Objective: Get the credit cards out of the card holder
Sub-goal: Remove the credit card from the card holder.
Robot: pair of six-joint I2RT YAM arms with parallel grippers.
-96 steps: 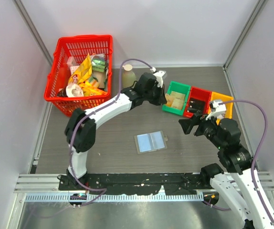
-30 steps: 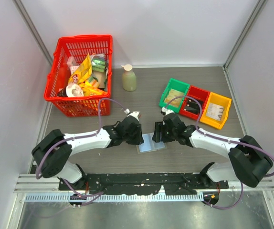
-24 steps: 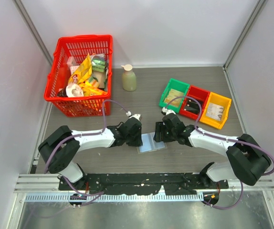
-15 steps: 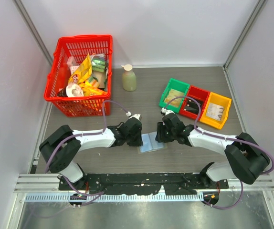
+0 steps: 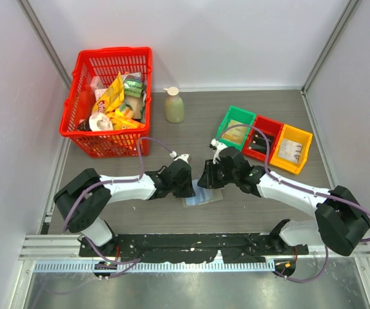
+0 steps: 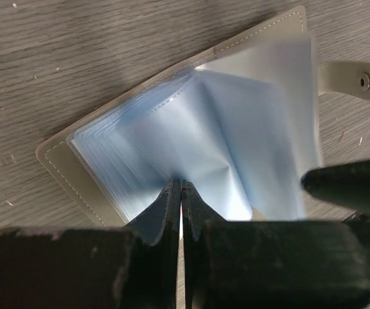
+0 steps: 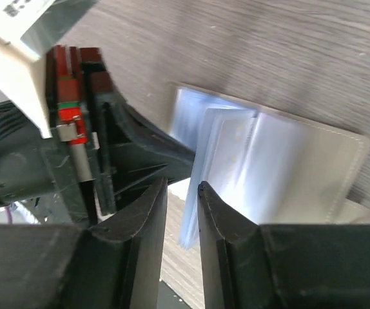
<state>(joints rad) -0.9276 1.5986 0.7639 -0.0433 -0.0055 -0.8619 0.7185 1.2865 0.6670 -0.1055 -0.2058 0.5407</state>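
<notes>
- Card holder (image 5: 200, 199) lies open on the table (image 5: 191, 138), front-middle, between both arms.
- Left gripper (image 6: 180, 188) is pinched tight on one of its blue plastic sleeves (image 6: 236, 141).
- Right gripper (image 7: 182, 188) shows a slim gap, fingertips right at the sleeves' edge.

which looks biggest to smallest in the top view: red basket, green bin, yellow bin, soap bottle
1. red basket
2. green bin and yellow bin, about alike
3. soap bottle

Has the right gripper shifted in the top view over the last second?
Yes. The right gripper has slid left, away from the green bin and closer to the left gripper, over the card holder.
</notes>
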